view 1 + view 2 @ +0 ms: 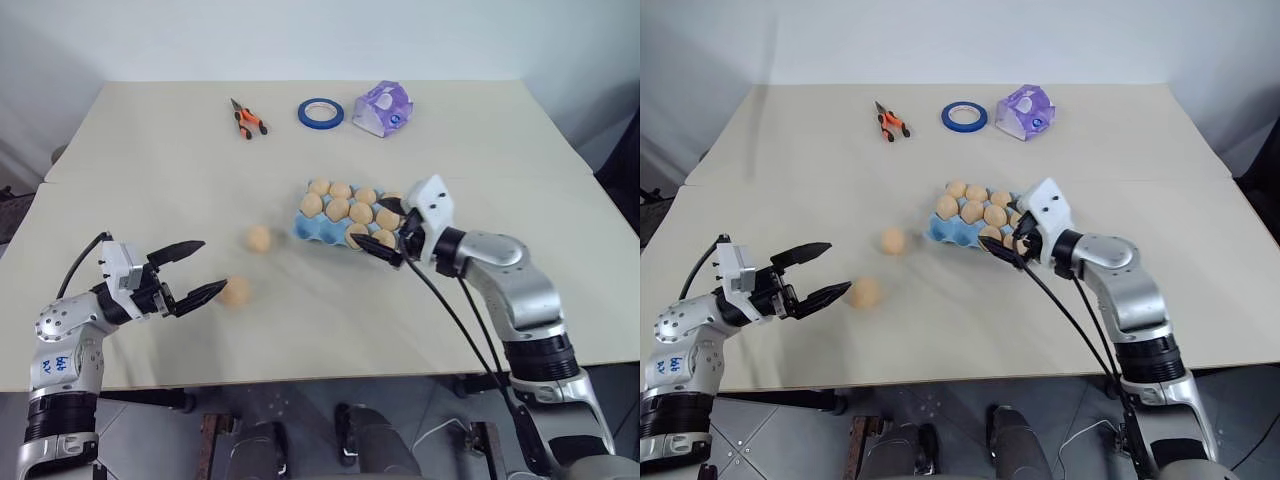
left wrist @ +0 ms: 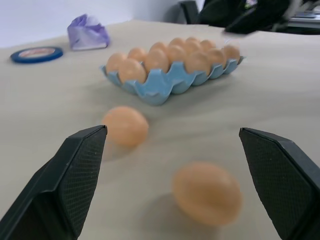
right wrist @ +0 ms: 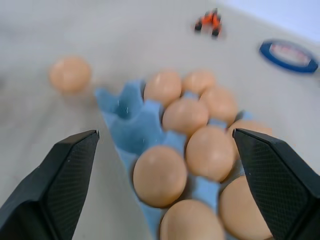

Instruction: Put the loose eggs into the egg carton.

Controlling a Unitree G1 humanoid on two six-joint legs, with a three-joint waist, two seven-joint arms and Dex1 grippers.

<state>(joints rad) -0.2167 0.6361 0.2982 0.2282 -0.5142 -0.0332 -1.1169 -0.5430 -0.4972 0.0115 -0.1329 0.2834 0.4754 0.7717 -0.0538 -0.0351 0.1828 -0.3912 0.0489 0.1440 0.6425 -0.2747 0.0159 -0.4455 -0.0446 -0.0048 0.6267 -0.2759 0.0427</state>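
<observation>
Both end effectors stand with fingers spread and hold nothing: the left end effector [image 1: 195, 269] lies low on the pale beige worktop [image 1: 150, 180], fingertips just beside the nearer loose tan-orange egg [image 1: 235, 291]; the right end effector [image 1: 387, 232] hovers over the near end of the light blue moulded egg carton [image 1: 306, 229], whose cups hold many eggs. A second loose egg [image 1: 259, 238] lies between carton and left arm. Farther back lie a purple-white plastic packet [image 1: 382, 107], blue tape ring [image 1: 320, 112] and orange-handled pliers [image 1: 247, 120].
</observation>
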